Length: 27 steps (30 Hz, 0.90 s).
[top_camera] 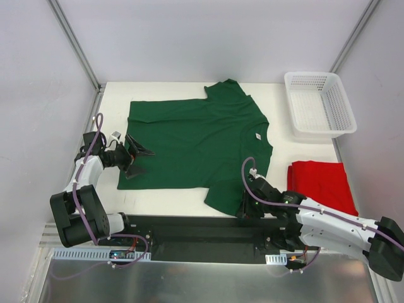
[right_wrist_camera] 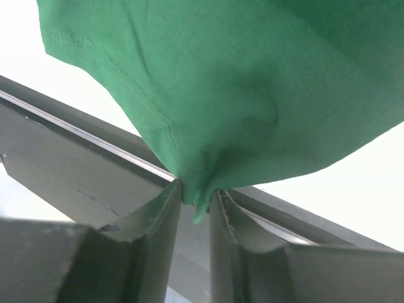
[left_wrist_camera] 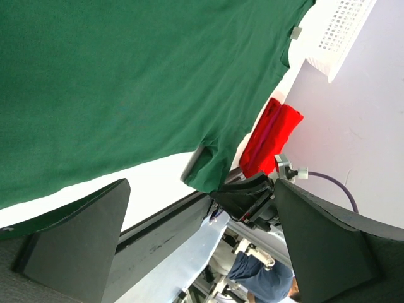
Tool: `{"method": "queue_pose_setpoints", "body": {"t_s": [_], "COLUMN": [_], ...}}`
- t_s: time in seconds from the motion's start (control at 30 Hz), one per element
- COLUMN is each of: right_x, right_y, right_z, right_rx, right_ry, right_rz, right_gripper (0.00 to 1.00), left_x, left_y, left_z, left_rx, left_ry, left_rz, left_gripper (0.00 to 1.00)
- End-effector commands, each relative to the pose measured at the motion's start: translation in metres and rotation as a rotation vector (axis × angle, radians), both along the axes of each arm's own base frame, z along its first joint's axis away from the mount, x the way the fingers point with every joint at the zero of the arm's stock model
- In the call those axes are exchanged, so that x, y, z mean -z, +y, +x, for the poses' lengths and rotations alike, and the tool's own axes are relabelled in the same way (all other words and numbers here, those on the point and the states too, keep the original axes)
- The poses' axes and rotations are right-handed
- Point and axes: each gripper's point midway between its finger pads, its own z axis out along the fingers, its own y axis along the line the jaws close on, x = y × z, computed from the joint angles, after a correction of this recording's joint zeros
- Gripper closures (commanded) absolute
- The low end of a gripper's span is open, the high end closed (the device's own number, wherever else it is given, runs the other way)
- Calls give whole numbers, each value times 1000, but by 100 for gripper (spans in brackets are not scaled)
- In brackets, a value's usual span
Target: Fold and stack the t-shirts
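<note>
A dark green t-shirt (top_camera: 196,142) lies spread flat on the white table (top_camera: 170,196), collar toward the right. My left gripper (top_camera: 137,159) is open at the shirt's left hem edge, its two fingers spread wide over the cloth. In the left wrist view the green t-shirt (left_wrist_camera: 139,82) fills the top, and the left gripper (left_wrist_camera: 201,183) has nothing pinched. My right gripper (top_camera: 245,210) is at the near sleeve by the table's front edge. The right wrist view shows the right gripper (right_wrist_camera: 196,192) shut on a bunched fold of that green t-shirt (right_wrist_camera: 252,82) sleeve.
A folded red t-shirt (top_camera: 322,183) lies at the right of the table, near my right arm. A white perforated basket (top_camera: 319,104) stands at the back right. A black rail (top_camera: 189,230) runs along the near table edge. Walls close in both sides.
</note>
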Motion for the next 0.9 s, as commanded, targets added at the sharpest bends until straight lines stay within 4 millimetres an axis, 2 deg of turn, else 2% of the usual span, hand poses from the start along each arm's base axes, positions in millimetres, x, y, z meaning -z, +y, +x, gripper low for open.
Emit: {"method": "queue_pose_setpoints", "body": {"t_s": [0.0,0.13,0.37,0.47,0.53,0.63,0.87], "right_x": [-2,-3,-6,-7,-6,-8,-9], "right_y": [-3,0,2,4,4,7,19], "right_z": [3,2,0,-2,-4,-4,-8], "right_rx": [12,3,-18,-22,-24,-32,-64], "right_ry": [-16,-3,7,16,26,28,62], "right_rz": [-17,-16,-16,-7,-5,7,45], "right_gripper": [74,75,75,75,75,75,73], "left_x": [-3,5,14,24,33,35,37], "left_y": [5,15,42,52,61,72,92], "left_z": [3,3,-12,-18,-32,-49,-60], "left_rx": [7,-11,-79,-99,-125,-170,-225], "left_ry": [-26,43,147,218,302,354,412], "left_rz": [24,95,308,321,355,418,408], "left_gripper": [1,1,1,1,1,1,1]}}
